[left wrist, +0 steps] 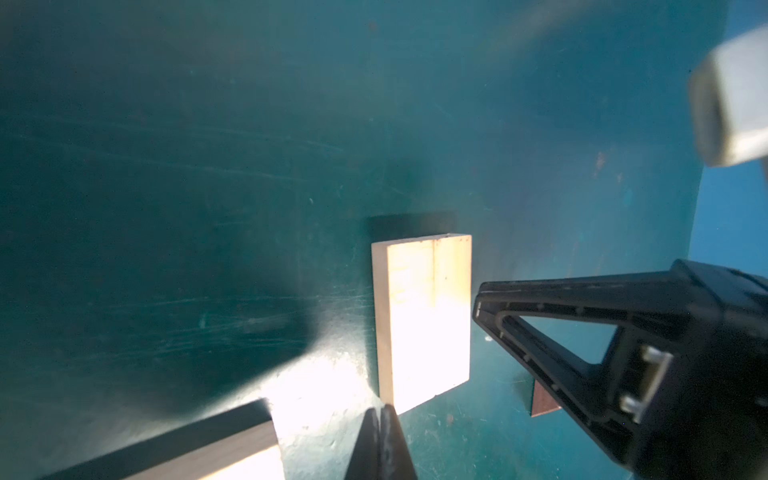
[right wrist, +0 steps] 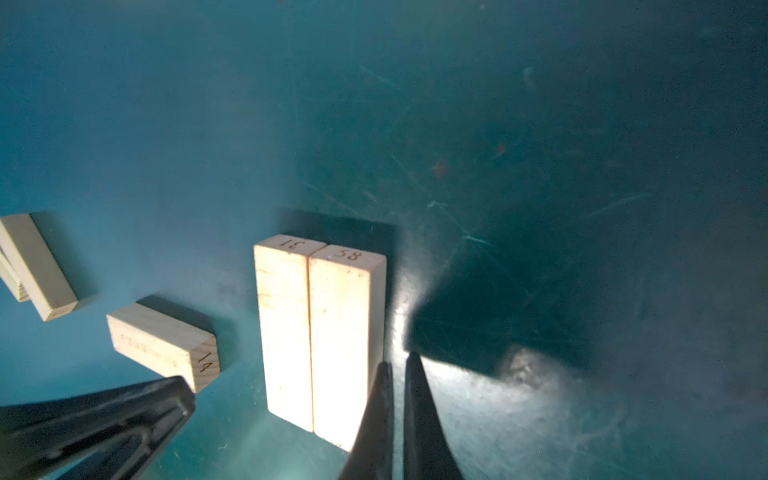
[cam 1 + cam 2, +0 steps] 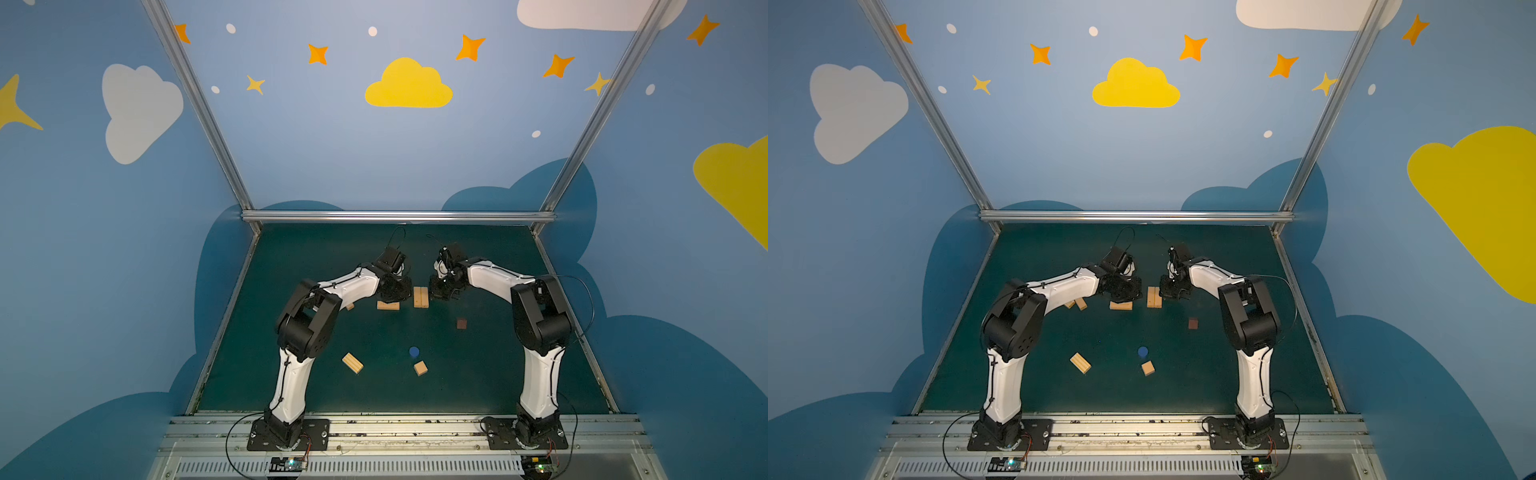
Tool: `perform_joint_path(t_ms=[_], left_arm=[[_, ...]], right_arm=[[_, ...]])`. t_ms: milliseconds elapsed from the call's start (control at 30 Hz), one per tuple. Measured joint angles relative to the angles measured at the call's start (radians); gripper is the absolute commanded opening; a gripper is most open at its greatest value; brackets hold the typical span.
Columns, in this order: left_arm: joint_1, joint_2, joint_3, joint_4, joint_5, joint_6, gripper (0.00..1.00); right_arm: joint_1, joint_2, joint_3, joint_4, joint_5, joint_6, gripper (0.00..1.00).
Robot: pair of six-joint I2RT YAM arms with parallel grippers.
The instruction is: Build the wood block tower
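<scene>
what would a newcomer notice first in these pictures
The left gripper and right gripper, both shut, sit on either side of a pair of tan bars lying side by side near the middle of the green table. Loose pieces lie nearer the front edge: a blue round piece beside a tan cube, and a dark reddish-brown cube further right.

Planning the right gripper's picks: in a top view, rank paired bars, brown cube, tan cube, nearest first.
1. Paired bars, beside the right gripper.
2. Brown cube, right of centre.
3. Tan cube, front centre.
</scene>
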Motion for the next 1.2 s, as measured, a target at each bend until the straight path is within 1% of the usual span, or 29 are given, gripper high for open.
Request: perform_joint_path(t_ms=[1200], left_arm=[[0.000, -0.044, 0.000, -0.006, -0.018, 0.016, 0.07]], right_arm=[[0.000, 0.001, 0.010, -0.002, -0.019, 0.000, 0.00]])
